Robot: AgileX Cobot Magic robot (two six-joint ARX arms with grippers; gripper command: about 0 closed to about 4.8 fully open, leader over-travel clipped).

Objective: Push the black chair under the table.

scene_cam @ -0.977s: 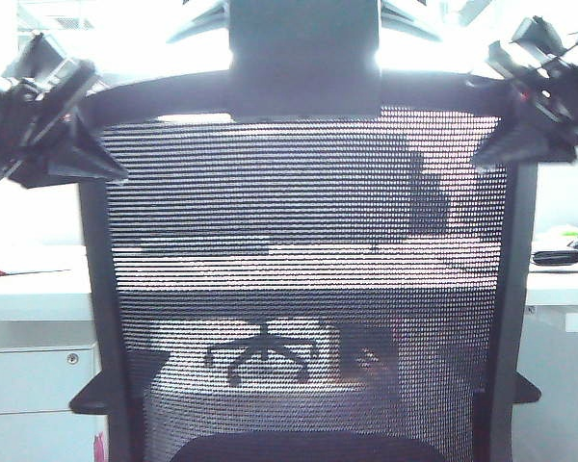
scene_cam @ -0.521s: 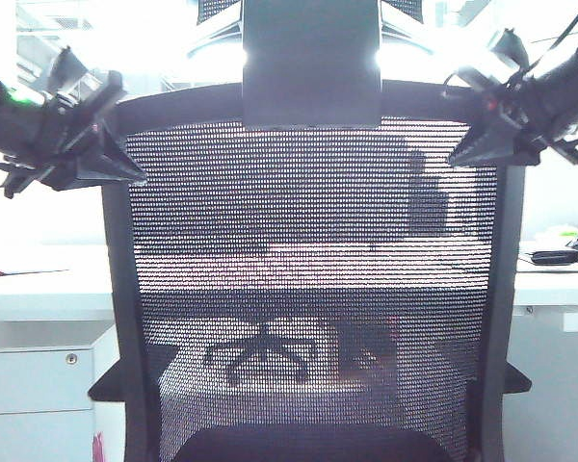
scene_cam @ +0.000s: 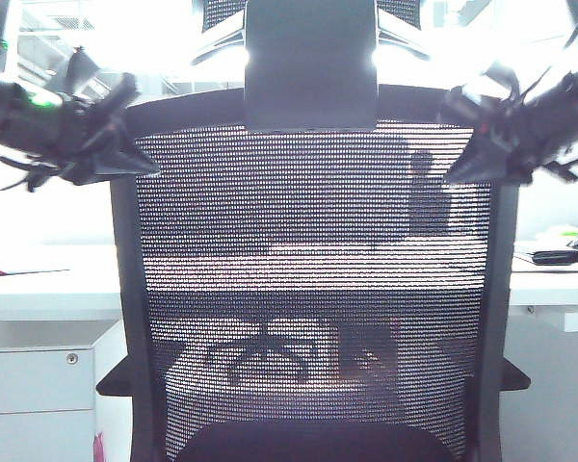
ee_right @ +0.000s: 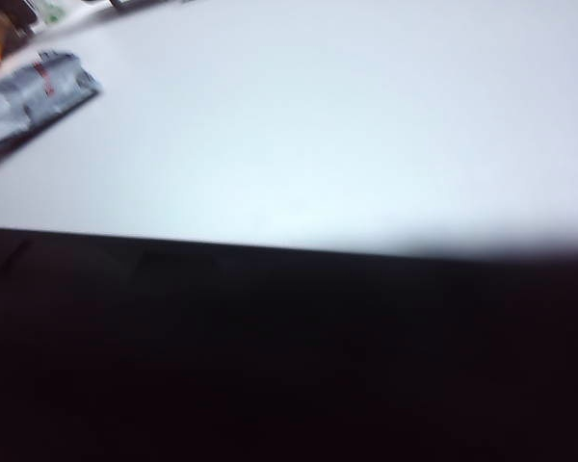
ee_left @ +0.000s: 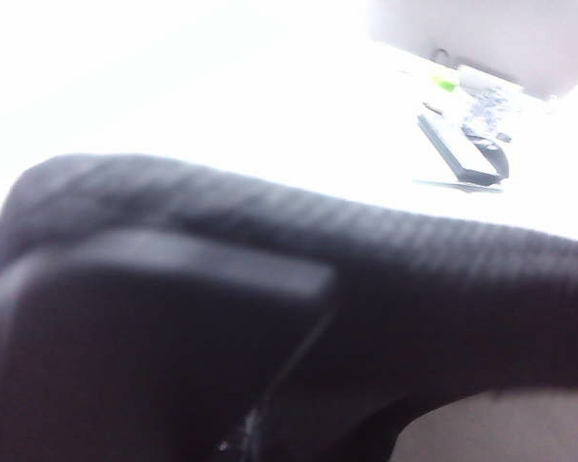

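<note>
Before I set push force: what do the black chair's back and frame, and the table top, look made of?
Black chair back: open woven mesh, the desk shows through it. Its frame: solid matte black, likely plastic. Table top: smooth white, probably laminate. Left gripper and right gripper sit at the upper corners.

Black left pincer (scene_cam: 125, 164), green light, thin cables, black right pincer (scene_cam: 467, 164)

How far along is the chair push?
Done: both end effectors are at the chair's top corners, left end effector and right end effector against the back frame. In hand: pushing toward the table. Left: the backrest looks short of the table edge seen through the mesh, so more pushing is likely needed. Jaw state: both shut.
</note>
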